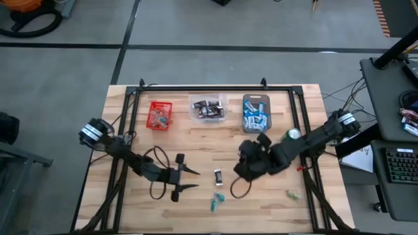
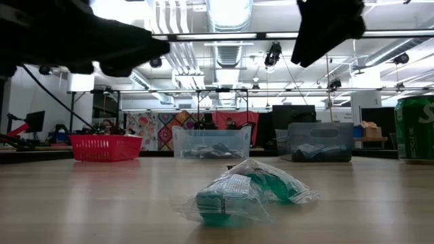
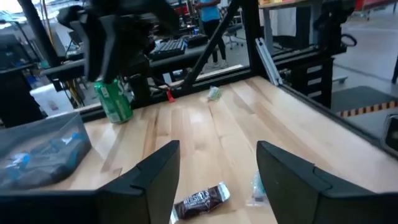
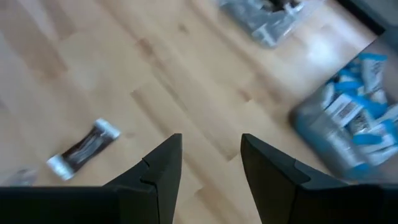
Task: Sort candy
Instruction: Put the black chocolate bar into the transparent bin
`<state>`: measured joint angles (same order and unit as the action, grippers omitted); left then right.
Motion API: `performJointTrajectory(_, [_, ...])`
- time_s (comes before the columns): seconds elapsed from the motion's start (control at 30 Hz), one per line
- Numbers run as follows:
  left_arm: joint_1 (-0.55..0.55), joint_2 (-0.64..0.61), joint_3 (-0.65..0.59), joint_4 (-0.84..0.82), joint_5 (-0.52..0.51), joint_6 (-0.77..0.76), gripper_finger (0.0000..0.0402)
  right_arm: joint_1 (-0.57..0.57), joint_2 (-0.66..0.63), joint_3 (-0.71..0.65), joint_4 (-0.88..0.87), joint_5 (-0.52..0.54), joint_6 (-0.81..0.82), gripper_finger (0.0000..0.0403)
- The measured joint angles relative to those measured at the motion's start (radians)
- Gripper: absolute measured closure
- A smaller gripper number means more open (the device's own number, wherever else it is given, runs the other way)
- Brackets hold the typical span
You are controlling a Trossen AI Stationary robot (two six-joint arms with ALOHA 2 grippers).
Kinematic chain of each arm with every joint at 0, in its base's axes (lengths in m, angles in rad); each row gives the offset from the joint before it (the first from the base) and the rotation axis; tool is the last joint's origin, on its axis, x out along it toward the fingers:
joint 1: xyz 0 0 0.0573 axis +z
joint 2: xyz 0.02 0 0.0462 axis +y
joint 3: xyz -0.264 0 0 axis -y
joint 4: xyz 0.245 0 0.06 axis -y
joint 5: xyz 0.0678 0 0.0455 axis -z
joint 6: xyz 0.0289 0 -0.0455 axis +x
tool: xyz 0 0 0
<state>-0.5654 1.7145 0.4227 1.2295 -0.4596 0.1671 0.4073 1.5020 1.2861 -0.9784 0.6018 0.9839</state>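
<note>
Lying between both grippers in the high view, the dark candy (image 1: 219, 175) sits nearer the left gripper, while the left wrist view puts it crosswise just ahead of the left gripper (image 3: 217, 171), and the right wrist view shows spread empty fingers (image 4: 163, 168).

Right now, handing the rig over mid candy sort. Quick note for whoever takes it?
Left hand: open, empty, low over the table, facing the dark candy.
Right hand: open, empty, over bare wood near the grey bin.
Done: the red bin, clear bin and grey bin already hold sweets; blue-and-white ones are in the grey.
Left: the dark candy at table centre, teal-wrapped sweets near the front edge, and a green sweet front right.
A green can stands near the right arm.
</note>
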Motion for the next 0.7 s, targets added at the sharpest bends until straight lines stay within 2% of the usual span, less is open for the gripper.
performJointTrajectory(0.17, [0.04, 0.138, 0.102, 0.005, 0.047, 0.028, 0.0205, 0.084, 0.043, 0.0, 0.032, 0.022, 0.082, 0.0246])
performJointTrajectory(0.33, [0.089, 0.229, 0.166, 0.033, 0.162, 0.038, 0.0205, 0.143, 0.08, 0.0, 0.043, 0.057, 0.159, 0.0243])
performJointTrajectory(0.7, [0.173, 0.396, 0.258, 0.026, 0.164, 0.026, 0.0205, 0.193, 0.15, 0.0, 0.084, 0.074, 0.236, 0.0243])
